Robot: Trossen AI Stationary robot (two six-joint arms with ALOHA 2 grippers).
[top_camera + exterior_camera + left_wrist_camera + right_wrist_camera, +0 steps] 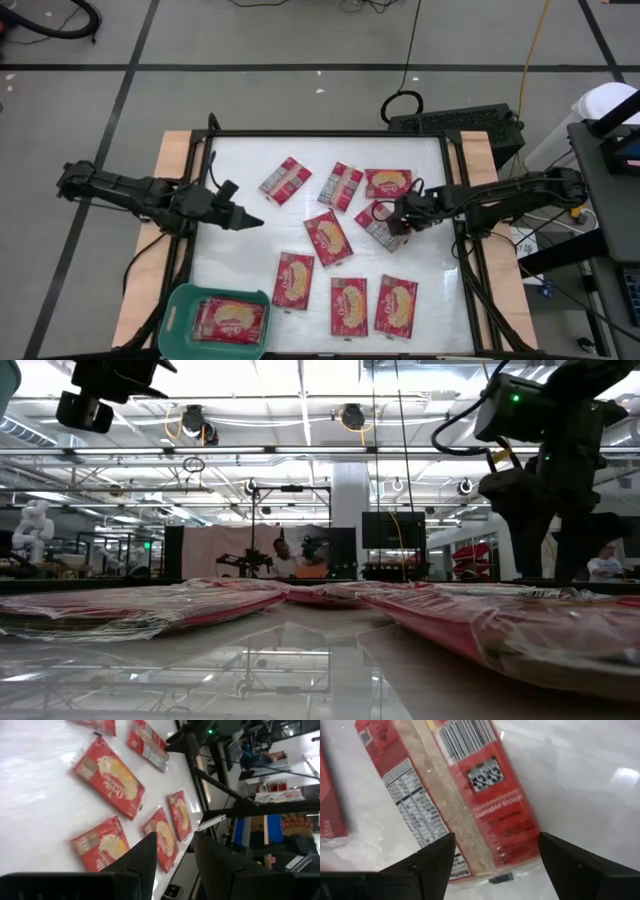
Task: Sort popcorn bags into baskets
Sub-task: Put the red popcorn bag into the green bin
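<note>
Several red popcorn bags lie flat on the white table, among them one near the middle [328, 238] and one at the far left of the group [286, 180]. More than one bag [230, 318] lies inside the teal basket [180, 300] at the near left corner. My right gripper [495, 870] is open and points steeply down over a bag that shows its back panel [470, 795]. Its fingers stand on either side of that bag's end. My left gripper [172, 855] hangs open above the table's left part [250, 220], pointing toward the bags, with nothing between its fingers.
Three bags lie in a row along the near edge [293, 278], [348, 305], [396, 305], and three more at the far side [340, 186], [388, 183]. A dark frame [330, 133] borders the table. Bare table shows between the left gripper and the bags.
</note>
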